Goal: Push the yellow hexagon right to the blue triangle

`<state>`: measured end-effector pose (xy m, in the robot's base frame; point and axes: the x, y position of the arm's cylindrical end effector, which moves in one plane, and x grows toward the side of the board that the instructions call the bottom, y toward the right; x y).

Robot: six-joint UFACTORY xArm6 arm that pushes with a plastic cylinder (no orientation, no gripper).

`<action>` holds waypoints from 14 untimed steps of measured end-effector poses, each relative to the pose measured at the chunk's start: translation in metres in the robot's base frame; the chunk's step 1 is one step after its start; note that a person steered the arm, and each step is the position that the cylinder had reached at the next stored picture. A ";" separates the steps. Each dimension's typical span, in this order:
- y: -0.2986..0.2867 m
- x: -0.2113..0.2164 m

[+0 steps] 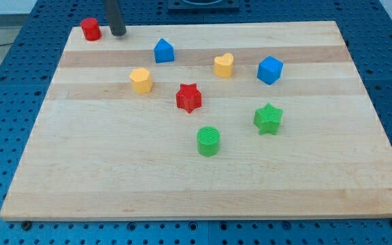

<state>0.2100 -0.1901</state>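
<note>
The yellow hexagon sits on the wooden board left of centre, toward the view's top. The blue triangle, a house-like block, stands just up and right of it, a small gap between them. My tip rests at the board's top edge near the top left corner, above and left of the yellow hexagon, well apart from it. A red cylinder stands just left of my tip.
A yellow heart and a blue cube lie to the right of the blue triangle. A red star sits right and below the yellow hexagon. A green cylinder and a green star lie lower.
</note>
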 end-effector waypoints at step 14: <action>0.168 0.106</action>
<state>0.3156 -0.0221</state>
